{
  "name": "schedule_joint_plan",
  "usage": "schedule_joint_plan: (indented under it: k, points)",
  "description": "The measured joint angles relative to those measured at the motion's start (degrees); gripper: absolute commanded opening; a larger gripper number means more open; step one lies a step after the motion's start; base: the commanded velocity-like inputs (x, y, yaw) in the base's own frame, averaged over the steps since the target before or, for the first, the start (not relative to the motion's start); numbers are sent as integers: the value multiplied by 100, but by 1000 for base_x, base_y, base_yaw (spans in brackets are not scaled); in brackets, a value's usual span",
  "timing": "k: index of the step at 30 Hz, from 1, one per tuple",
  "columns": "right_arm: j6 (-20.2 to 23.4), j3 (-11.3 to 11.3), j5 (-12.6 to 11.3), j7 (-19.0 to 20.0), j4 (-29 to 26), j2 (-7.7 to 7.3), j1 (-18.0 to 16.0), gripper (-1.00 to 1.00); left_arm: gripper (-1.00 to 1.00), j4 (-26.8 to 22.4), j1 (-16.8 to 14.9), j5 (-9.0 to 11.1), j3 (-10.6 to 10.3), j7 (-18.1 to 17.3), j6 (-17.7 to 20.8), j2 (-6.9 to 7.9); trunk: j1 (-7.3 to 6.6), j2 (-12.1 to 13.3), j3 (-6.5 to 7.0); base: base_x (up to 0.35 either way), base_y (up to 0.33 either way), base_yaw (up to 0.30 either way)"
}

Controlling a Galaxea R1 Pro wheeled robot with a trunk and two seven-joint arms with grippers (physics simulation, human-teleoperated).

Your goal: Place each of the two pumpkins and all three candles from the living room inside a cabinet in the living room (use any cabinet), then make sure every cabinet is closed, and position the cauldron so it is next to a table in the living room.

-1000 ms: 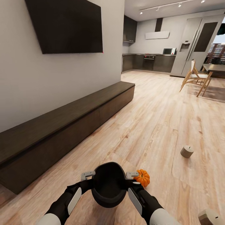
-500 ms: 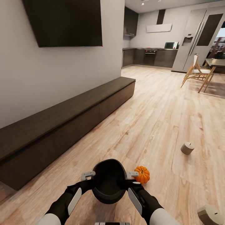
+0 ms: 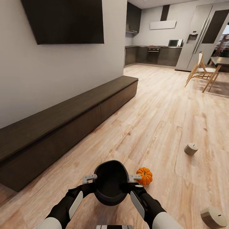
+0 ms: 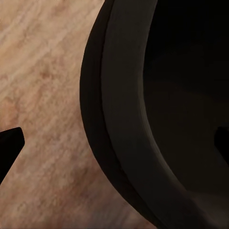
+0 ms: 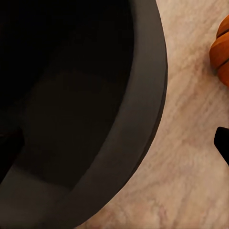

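Cauldron: rigid, probably heavy; left gripper and right gripper each open around opposite rim edges, pumpkin beside.

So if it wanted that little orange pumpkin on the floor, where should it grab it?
Probably around the pumpkin's middle, coming down from above. It sits upright on the wooden floor, squat and ribbed, so gripper fingers closing on opposite sides would hold better than on the small stem. Both grippers are open at the black cauldron right beside it.
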Motion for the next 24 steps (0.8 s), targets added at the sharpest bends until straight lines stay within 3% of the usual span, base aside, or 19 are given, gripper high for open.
schedule_joint_plan:
  k: [14, 24]
  points:
    - [0, 0, -7, 0, 4, 0, 1, 100, 100, 3, 0, 7, 2, 0, 0, 0, 0, 0, 0, 0, 0, 0]
    - [0, 0, -8, 0, 9, 0, 0, 100, 100, 3, 2, 6, 2, 0, 0, 8, 18, -9, -155, 0, 0, 0]
